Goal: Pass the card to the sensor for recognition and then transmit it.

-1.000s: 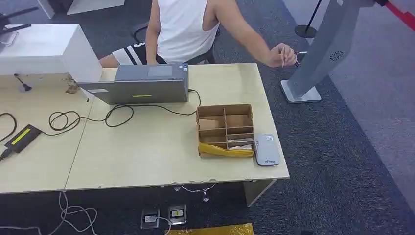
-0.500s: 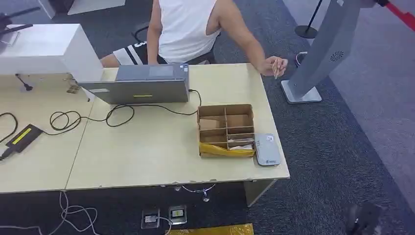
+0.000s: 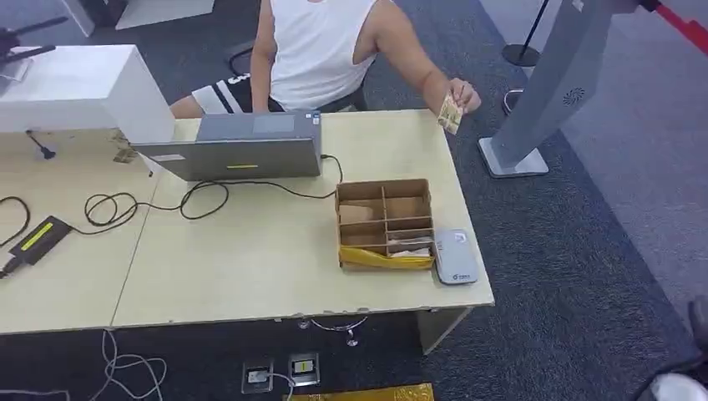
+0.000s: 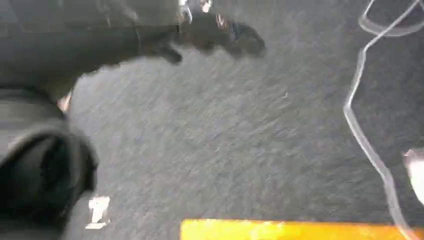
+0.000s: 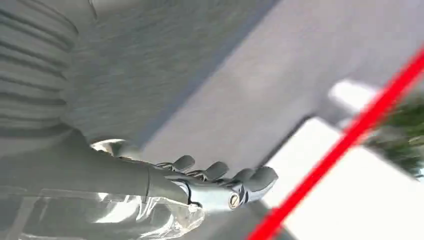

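Head view: person's hand (image 3: 462, 90) grips card (image 3: 450, 112); right hand (image 5: 215, 187) extended, empty; left hand's state unreadable.

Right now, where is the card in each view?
Head view: card held in the person's hand, above the table's far right corner.
Left wrist view: not in it.
Right wrist view: not in it.
Shared landmark: red barrier tape, also crossing the right wrist view.
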Available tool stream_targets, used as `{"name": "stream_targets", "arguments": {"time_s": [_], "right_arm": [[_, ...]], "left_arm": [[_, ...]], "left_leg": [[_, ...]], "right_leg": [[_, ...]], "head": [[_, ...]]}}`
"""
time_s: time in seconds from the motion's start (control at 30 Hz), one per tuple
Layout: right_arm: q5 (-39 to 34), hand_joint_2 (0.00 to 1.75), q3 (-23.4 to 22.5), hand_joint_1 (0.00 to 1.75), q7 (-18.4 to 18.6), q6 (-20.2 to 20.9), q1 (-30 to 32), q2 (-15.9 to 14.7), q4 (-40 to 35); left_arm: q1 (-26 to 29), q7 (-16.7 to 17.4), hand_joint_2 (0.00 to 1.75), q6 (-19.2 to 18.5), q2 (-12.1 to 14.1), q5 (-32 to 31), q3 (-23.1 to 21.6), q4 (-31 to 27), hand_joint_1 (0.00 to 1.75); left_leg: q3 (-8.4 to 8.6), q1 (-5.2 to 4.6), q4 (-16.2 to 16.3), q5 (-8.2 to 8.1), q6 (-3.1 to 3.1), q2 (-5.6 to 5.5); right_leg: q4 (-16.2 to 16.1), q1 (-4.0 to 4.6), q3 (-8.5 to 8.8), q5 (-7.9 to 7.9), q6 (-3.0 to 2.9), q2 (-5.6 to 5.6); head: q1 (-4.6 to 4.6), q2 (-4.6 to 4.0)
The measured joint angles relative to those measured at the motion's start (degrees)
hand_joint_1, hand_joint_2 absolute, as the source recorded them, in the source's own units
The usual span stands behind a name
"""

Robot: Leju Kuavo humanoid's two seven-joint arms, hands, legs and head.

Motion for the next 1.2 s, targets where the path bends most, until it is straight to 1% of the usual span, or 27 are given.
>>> {"name": "stream_targets", "arguments": {"time_s": [0.1,0.27,0.43,0.7,0.77,0.83,0.9,0.93,1.0,1.07,1.2], "right_arm": [[0.09,1.75,4.84,0.00,0.22,0.00,0.38,0.24,-5.13],[0.56,1.75,10.78,0.00,-0.02,0.04,0.61,0.26,-10.95],[1.84,1.75,15.51,0.00,0.83,0.04,0.79,0.29,-14.22],[4.13,1.75,22.95,0.00,4.41,0.07,0.22,-0.63,-17.21],[5.66,1.75,25.28,0.00,6.37,0.09,-0.72,-1.36,-17.60],[8.60,1.75,29.14,0.00,9.46,0.59,-2.64,-3.05,-17.69],[12.86,1.75,33.33,0.00,11.97,3.10,-5.23,-4.87,-17.69],[14.64,1.75,35.47,0.00,12.66,4.41,-6.67,-5.61,-17.69],[16.24,1.75,39.41,0.00,13.66,5.55,-8.91,-6.66,-17.69],[17.09,1.75,42.39,0.00,13.77,6.32,-10.28,-7.65,-17.69],[20.57,1.75,47.91,0.00,14.05,9.42,-13.39,-9.31,-17.69]], "left_arm": [[0.15,0.00,0.00,0.00,-0.02,0.00,0.00,0.04,0.00],[0.16,0.00,0.00,0.02,-0.04,0.04,-0.02,0.04,0.00],[0.19,0.00,0.00,0.02,-0.04,0.15,-0.02,0.04,0.00],[0.21,-0.33,0.00,0.00,-0.04,0.52,-0.04,0.04,0.00],[0.21,-0.33,0.00,-0.07,-0.04,0.44,-0.13,0.04,0.00],[0.21,-0.41,0.00,-0.13,-0.02,-0.07,-0.44,0.04,0.00],[0.16,-0.44,0.00,-0.26,-0.02,-0.68,-0.55,0.02,0.00],[0.12,-0.44,0.00,-0.35,-0.02,-0.85,-0.70,0.02,0.00],[0.01,-0.44,0.00,-0.59,0.00,-1.20,-0.96,0.02,0.00],[0.01,-0.44,0.00,-0.68,0.00,-1.36,-1.07,0.02,0.00],[-0.33,-0.37,0.00,-0.98,0.02,-1.92,-1.75,0.00,0.00]], "left_leg": [[-0.10,0.00,0.00,0.00,0.00,-0.25],[-0.14,0.02,0.00,-0.02,-0.03,-0.22],[-0.14,0.02,0.00,-0.02,-0.03,-0.24],[-0.15,0.02,0.00,-0.01,-0.03,-0.22],[-0.18,0.02,-0.01,-0.01,-0.03,-0.22],[-0.18,0.02,-0.01,0.00,-0.04,-0.22],[-0.17,0.02,0.00,0.01,-0.05,-0.22],[-0.15,0.02,0.00,0.02,-0.07,-0.22],[-0.14,0.03,0.00,0.05,-0.09,-0.31],[-0.16,0.03,0.00,0.05,-0.09,-0.35],[-0.18,0.05,0.00,0.04,-0.09,-0.27]], "right_leg": [[0.00,0.00,-0.02,-0.07,-0.04,-0.22],[0.01,0.01,-0.03,-0.11,-0.09,-0.29],[0.00,0.01,-0.03,-0.11,-0.09,-0.31],[0.01,0.02,-0.03,-0.11,-0.09,-0.30],[0.02,0.01,-0.02,-0.11,-0.09,-0.30],[0.02,0.01,-0.03,-0.11,-0.09,-0.28],[0.02,0.01,-0.02,-0.10,-0.09,-0.29],[0.02,0.01,-0.04,-0.10,-0.09,-0.29],[0.02,0.02,-0.02,-0.10,-0.09,-0.31],[0.02,0.02,-0.02,-0.11,-0.09,-0.33],[0.03,0.03,-0.09,-0.11,-0.09,-0.30]], "head": [[0.02,0.00],[0.04,0.00],[0.02,0.00],[0.02,0.00],[0.02,0.00],[0.02,0.00],[0.04,0.00],[0.02,0.00],[0.05,0.00],[0.04,0.00],[0.02,0.00]]}}
